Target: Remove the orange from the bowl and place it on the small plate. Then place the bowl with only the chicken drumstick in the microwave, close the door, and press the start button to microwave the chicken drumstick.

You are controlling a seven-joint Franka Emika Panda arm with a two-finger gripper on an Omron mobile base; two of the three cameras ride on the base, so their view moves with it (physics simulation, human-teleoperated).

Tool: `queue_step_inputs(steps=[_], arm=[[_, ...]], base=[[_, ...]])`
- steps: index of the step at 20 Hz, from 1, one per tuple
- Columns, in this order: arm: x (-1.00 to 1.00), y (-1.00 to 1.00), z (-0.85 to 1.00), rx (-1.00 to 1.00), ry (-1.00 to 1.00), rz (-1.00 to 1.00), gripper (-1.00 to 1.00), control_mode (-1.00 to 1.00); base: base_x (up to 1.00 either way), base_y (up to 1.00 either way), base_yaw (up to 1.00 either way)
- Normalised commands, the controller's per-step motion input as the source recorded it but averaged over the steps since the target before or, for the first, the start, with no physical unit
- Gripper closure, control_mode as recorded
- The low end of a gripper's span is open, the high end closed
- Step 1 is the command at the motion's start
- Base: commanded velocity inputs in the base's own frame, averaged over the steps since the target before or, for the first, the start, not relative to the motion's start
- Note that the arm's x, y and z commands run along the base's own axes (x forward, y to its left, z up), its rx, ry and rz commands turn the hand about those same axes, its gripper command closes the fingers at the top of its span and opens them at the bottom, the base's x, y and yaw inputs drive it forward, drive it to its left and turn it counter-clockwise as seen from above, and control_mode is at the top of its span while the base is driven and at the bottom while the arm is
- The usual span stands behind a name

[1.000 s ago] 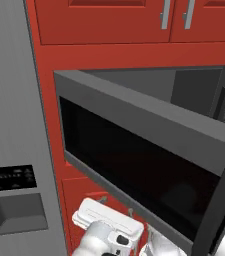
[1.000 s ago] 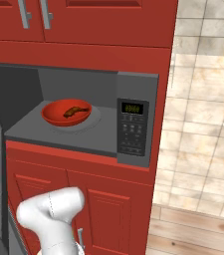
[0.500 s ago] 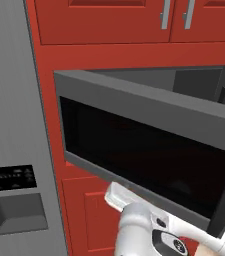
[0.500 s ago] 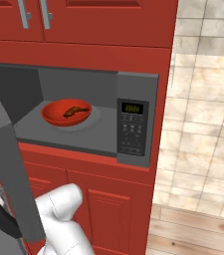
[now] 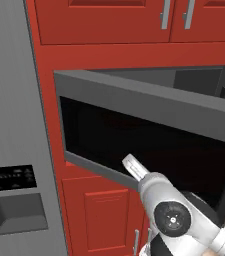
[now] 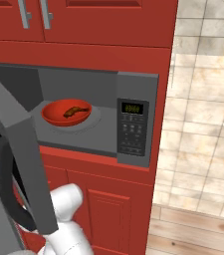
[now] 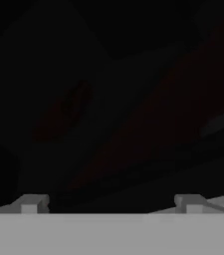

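The microwave [image 6: 136,125] stands with its door [image 5: 149,132] part way shut. Inside, the red bowl [image 6: 58,117] sits on the turntable and holds the chicken drumstick [image 6: 76,110] alone. The door's edge [image 6: 26,159] and its curved dark handle [image 6: 4,187] cut across the left of the right base view. My white arm [image 5: 171,217] reaches up against the door's outer face. In the hand view my gripper [image 7: 111,204] faces the dark glass at close range, its fingertips [image 7: 31,204] far apart, open and holding nothing. The orange and the small plate are out of view.
A tall grey fridge [image 5: 14,150] with a dispenser stands left of the microwave. Red cabinet doors lie above [image 5: 109,20] and below [image 6: 108,214] it. A tiled wall [image 6: 205,99] and wooden floor [image 6: 198,229] lie to the right.
The door has swung further towards shut, covering more of the opening. My arm has risen and followed it. The jaws have widened slightly.
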Motion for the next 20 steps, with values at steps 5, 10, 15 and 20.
queue_step_inputs(steps=[5, 10, 15, 20], arm=[[0.27, -0.49, 0.27, 0.32, 0.01, 0.16, -1.0, -1.0], [0.35, -0.52, 0.09, 0.32, 0.0, 0.17, -1.0, -1.0], [0.47, -0.84, 0.0, 0.26, -0.01, 0.13, -1.0, -1.0], [0.33, -0.69, -0.11, 0.16, -0.1, 0.15, -1.0, -1.0]], base=[[0.0, 0.0, 0.0], [0.0, 0.0, 0.0], [0.0, 0.0, 0.0], [0.0, 0.0, 0.0]])
